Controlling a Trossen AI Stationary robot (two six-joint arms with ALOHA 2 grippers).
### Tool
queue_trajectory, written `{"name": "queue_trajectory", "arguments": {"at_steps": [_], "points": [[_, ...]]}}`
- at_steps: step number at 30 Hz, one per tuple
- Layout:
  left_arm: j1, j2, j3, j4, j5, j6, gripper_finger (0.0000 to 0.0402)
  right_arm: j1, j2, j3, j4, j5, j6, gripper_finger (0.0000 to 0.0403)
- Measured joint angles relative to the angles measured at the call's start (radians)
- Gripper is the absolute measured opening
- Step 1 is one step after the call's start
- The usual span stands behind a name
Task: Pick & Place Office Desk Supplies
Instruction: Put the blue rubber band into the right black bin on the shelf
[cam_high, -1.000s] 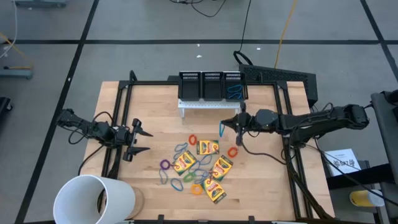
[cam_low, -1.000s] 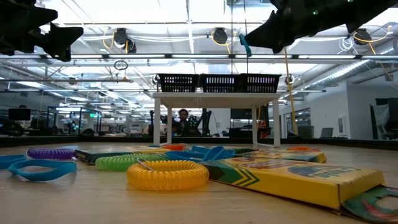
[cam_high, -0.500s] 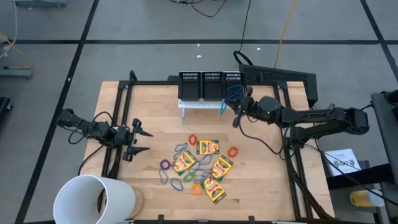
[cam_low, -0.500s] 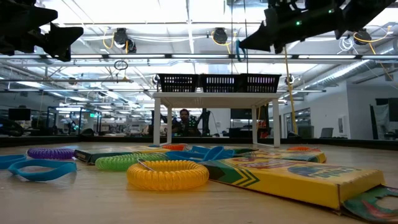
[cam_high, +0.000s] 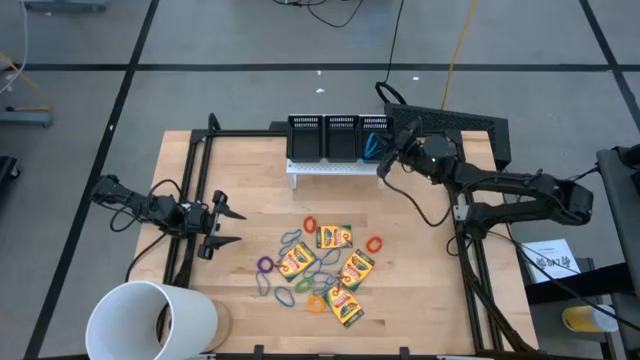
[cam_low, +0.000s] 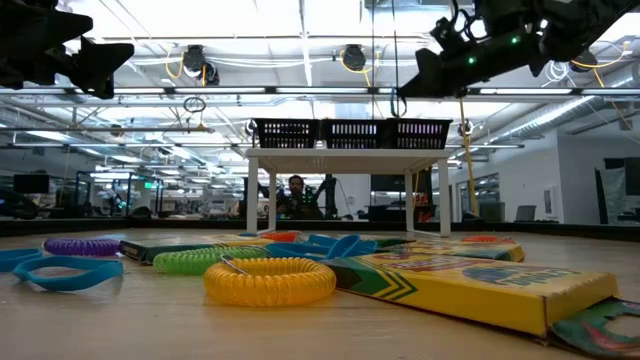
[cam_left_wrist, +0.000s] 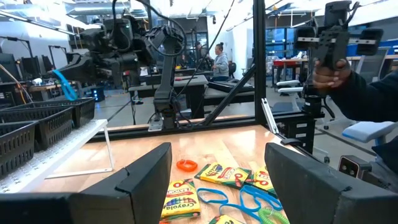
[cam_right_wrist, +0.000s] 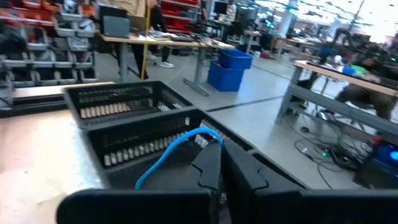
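Where the high view looks down on the wooden desk (cam_high: 240, 180), the right gripper (cam_high: 386, 158) hangs over the rightmost of three black mesh bins (cam_high: 340, 137) on a white stand (cam_high: 325, 168) at the desk's far edge, its jaws clamped together on a blue rubber band (cam_high: 372, 148). The left gripper (cam_high: 228, 226) waits near the desk's left side with its jaws spread apart and nothing between them. Crayon boxes (cam_high: 334, 237) and loose coloured bands (cam_high: 374, 243) lie scattered mid-desk, and a large white cup (cam_high: 150, 320) sits at the near left corner.

From the low view, the right gripper (cam_low: 405, 92) hangs above the bins (cam_low: 350, 132), the blue band (cam_low: 399, 103) dangling from it. A yellow coil band (cam_low: 270, 281) and a crayon box (cam_low: 470, 288) lie close to the lens.

Through the left wrist view, open jaws frame crayon boxes (cam_left_wrist: 183, 198) and an orange band (cam_left_wrist: 186, 165); farther off the other arm carries the blue band (cam_left_wrist: 64, 83), and a person (cam_left_wrist: 219, 59) stands in the room behind.

Through the right wrist view, the closed jaws pinch the blue band (cam_right_wrist: 177, 147) just above a mesh bin (cam_right_wrist: 149, 140).
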Motion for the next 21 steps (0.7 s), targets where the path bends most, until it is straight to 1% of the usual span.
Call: {"name": "queue_trajectory", "arguments": {"at_steps": [4,5,8,12,16,21], "points": [[0.000,0.000,0.000,0.000,0.000,0.000,0.0269,-0.028,0.000,0.000,0.001,0.001,-0.022,0.0000],[0.000,0.000,0.000,0.000,0.000,0.000,0.0269,-0.033,0.000,0.000,0.000,0.012,-0.035,0.0000],[0.000,0.000,0.000,0.000,0.000,0.000,0.0269,-0.042,0.000,0.000,-0.009,0.093,-0.064,0.0000],[0.000,0.000,0.000,0.000,0.000,0.000,0.0269,-0.042,0.000,0.000,-0.063,0.100,-0.085,0.0004],[0.000,0.000,0.000,0.000,0.000,0.000,0.0269,-0.040,0.001,0.000,-0.069,0.099,-0.086,0.0029],[0.000,0.000,0.000,0.000,0.000,0.000,0.0269,-0.040,0.001,0.000,-0.071,0.099,-0.083,0.0085]]}}
